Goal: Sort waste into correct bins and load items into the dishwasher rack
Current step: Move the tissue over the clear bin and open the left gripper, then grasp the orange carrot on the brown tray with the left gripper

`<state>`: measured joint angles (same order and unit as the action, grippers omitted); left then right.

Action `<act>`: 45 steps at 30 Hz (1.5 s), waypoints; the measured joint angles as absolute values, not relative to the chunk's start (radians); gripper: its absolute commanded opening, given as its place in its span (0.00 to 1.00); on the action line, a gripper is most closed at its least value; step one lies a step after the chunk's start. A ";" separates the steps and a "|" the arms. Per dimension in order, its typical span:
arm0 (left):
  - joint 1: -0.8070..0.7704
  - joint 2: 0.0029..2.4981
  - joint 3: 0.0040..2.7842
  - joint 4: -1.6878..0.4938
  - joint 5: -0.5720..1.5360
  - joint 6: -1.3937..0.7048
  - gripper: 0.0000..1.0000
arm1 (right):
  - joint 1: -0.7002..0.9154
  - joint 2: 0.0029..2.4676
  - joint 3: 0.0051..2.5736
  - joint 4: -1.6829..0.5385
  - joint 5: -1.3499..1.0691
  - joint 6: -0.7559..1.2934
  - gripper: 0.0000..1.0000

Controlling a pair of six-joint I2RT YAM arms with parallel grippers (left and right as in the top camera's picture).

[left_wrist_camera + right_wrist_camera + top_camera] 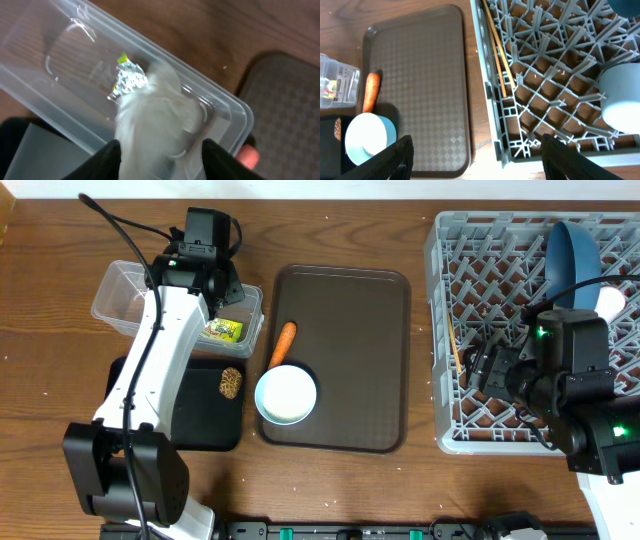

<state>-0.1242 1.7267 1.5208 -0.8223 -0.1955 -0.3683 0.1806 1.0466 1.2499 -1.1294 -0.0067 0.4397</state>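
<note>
My left gripper [160,150] is open above the crumpled yellow-green and white wrapper [150,115], which lies inside the right end of the clear tub [60,55]. From overhead the wrapper [224,330] shows in the tub [125,295]. The carrot piece [283,345] and a white bowl [287,395] lie on the brown serving tray [350,350]. The brown lump [231,383] lies on the black tray [205,420]. My right gripper [477,160] is open and empty above the front left edge of the grey rack [470,430]. The dark-blue bowl [572,255] and a white cup [610,302] stand in the rack.
Wooden chopsticks [497,50] lie in the rack [545,65] along its left side. The right wrist view also shows the carrot [370,92], the bowl [370,142], the cup [620,97] and the serving tray [420,75]. The left arm [160,360] reaches across the black tray.
</note>
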 measured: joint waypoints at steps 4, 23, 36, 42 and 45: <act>-0.131 1.699 1.521 -0.908 -0.136 -0.361 0.57 | 0.181 1.047 1.250 -1.144 -0.007 0.440 0.74; -0.426 1.845 1.383 -0.715 -0.078 0.005 0.58 | 0.181 1.047 1.250 -1.160 -0.007 0.440 0.74; -0.426 1.996 1.380 -0.677 -0.090 0.044 0.57 | 0.181 1.047 1.250 -1.157 -0.007 0.440 0.74; -0.416 2.024 1.381 -0.654 -0.118 0.051 0.39 | 0.181 1.047 1.250 -1.160 -0.007 0.440 0.74; -0.417 2.027 1.381 -0.657 -0.112 0.054 0.38 | 0.181 1.047 1.250 -1.160 -0.007 0.440 0.74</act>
